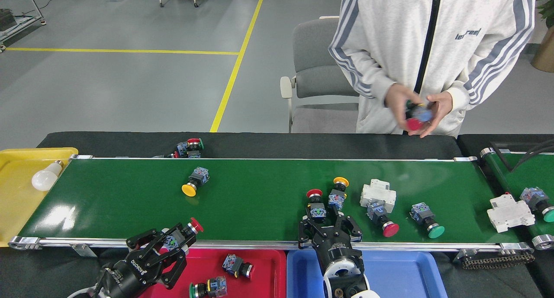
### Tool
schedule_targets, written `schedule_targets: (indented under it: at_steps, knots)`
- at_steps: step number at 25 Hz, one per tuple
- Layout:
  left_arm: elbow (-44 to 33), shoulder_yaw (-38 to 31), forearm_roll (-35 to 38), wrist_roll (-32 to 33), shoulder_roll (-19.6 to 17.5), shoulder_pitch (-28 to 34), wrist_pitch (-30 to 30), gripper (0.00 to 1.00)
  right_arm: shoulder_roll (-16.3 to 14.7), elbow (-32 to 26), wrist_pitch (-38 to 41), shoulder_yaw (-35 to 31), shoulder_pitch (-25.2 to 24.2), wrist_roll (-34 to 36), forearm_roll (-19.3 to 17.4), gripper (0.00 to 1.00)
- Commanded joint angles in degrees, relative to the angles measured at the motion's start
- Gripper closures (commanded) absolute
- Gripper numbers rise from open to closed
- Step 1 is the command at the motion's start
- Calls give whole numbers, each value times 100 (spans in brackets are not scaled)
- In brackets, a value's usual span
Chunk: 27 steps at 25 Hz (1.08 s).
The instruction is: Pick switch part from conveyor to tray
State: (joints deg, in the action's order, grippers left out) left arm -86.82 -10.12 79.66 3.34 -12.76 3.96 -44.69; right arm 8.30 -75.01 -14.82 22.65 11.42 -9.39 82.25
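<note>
The conveyor [259, 207] is a long dark-green belt with silver rails. My left gripper [173, 242] is shut on a red-capped switch part [181, 234], held over the front rail at the red tray's [268, 263] left end. That tray holds two more switch parts [236, 265]. My right gripper [327, 223] is open at the belt's front edge, its fingertips just short of a red-capped switch part [316, 205]. A yellow-capped one [337, 190] lies beside it, and another yellow-capped one [194, 182] lies further left.
A white breaker [378, 194], a red-capped switch [383, 221] and a green-capped switch [426, 220] lie on the belt's right. A blue tray [389, 272] sits below my right arm. A yellow tray [17, 194] holds a bulb [45, 179]. A person [433, 51] stands behind, holding parts in both hands.
</note>
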Motion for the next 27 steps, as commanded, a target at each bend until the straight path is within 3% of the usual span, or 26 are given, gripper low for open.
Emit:
schedule_targets:
  at_steps: [1, 4, 7, 9, 10, 11, 12, 19, 21, 23, 27]
  knots:
    - [-80, -174, -38, -18, 2, 52, -31, 0, -22, -146, 207, 11, 88, 43, 20, 96]
    - [-98, -693, -56, -18, 98, 148, -31, 0, -154, -577, 884, 354, -114, 306, 20, 96]
    - [-265, -1396, -12, -18, 520, 228, -31, 0, -567, -1253, 2167, 635, -509, 561, 20, 96]
    - [-256, -1669, -12, -18, 634, 254, 267, 0, -734, -1535, 3011, 837, -747, 605, 46, 89]
    - [-247, -1669, -21, -18, 608, 307, 918, 0, -751, -1561, 3319, 1004, -817, 649, 64, 69]
    - [-230, -1660, -12, -18, 582, 359, 1296, 0, -742, -1543, 3407, 1198, -835, 667, 143, 22]
    - [-212, -1669, -21, -18, 573, 368, 1331, 0, -698, -1508, 3380, 1347, -835, 676, 187, 0]
    - [-142, -1642, 32, -18, 432, 228, 1384, 0, -655, -1473, 3371, 1321, -835, 693, 143, 0]
    - [130, -1642, 32, -18, 265, 149, 1445, 0, -611, -1508, 3205, 821, -852, 702, 46, 1]
    - [377, -1642, 32, -18, 81, 105, 1612, 0, -452, -1499, 2563, 310, -984, 895, 37, 2]
    - [781, -1440, 23, -18, -359, 26, 1700, 0, -347, -1508, 1280, -164, -1608, 2143, 37, 2]
